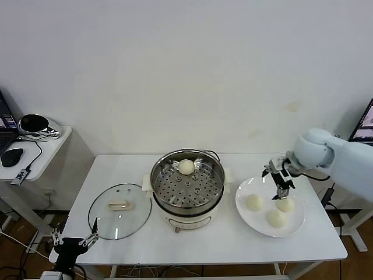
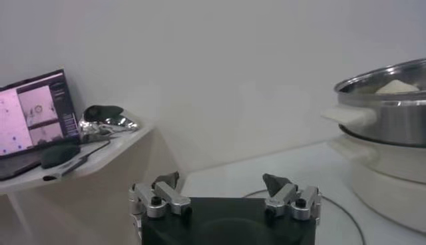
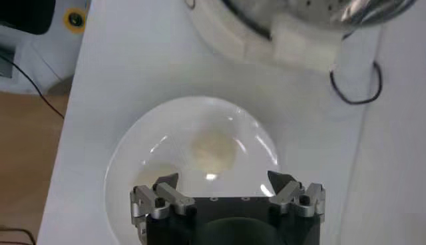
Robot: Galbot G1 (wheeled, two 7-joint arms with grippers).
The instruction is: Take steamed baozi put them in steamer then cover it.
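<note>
Head view shows one baozi (image 1: 186,167) inside the steamer (image 1: 187,185); right hand (image 1: 282,182) hovers open above the plate (image 1: 256,223).

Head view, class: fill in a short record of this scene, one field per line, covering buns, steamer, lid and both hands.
Buns in steamer: one baozi on the perforated tray
Buns on plate: three on the white plate
Steamer: uncovered
Lid: flat on table, at the steamer's left
Right hand: open, above the plate
Left hand: open, at the table's front-left corner
</note>
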